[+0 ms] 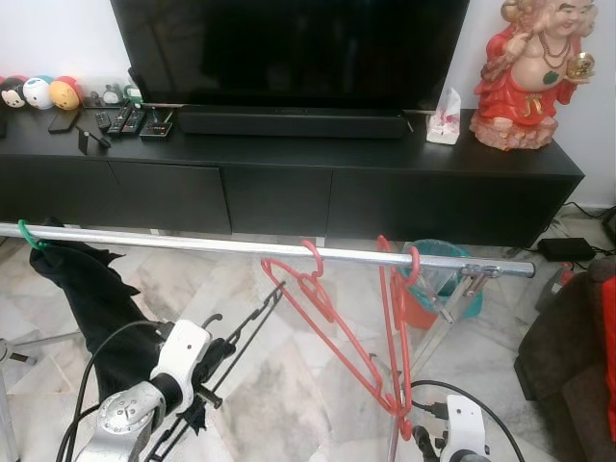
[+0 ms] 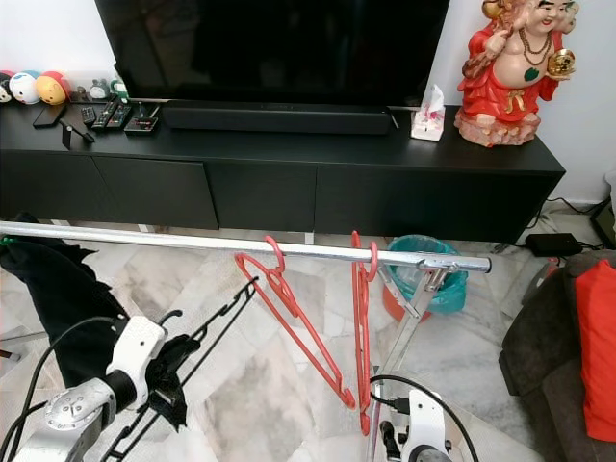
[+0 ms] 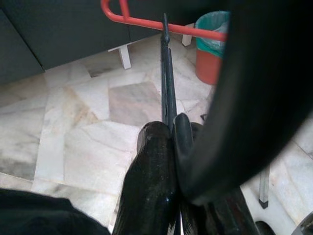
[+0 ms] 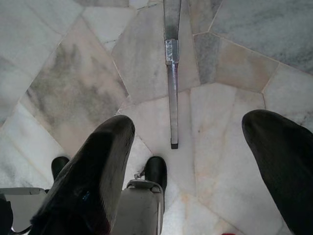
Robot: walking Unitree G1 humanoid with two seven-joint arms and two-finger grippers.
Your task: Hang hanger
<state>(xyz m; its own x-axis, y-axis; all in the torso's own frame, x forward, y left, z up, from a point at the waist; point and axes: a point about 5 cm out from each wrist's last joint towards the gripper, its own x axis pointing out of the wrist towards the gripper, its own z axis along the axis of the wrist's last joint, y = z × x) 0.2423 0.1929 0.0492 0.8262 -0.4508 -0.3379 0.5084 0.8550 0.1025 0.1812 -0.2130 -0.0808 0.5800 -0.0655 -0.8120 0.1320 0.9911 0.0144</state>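
A silver rail (image 1: 192,243) runs across in front of me at chest height. Two red hangers hook over its right part: one tilted (image 1: 322,306), one hanging straight (image 1: 397,337). At the rail's left end a black garment (image 1: 87,298) hangs on a green hanger (image 1: 29,236). Below the rail, left of the tilted red hanger, my left gripper (image 1: 221,352) is shut on a black hanger (image 1: 255,313), which slants up toward the rail without touching it. In the left wrist view the fingers (image 3: 156,152) pinch the hanger's thin bar (image 3: 166,73). My right gripper (image 4: 190,137) hangs low, open, over the floor.
A long black TV cabinet (image 1: 289,183) with a TV stands behind the rail. An orange bin with a teal liner (image 1: 433,279) sits by the rack's slanted right legs (image 1: 448,308). A brown sofa (image 1: 568,356) is at the right. The floor is marble tile.
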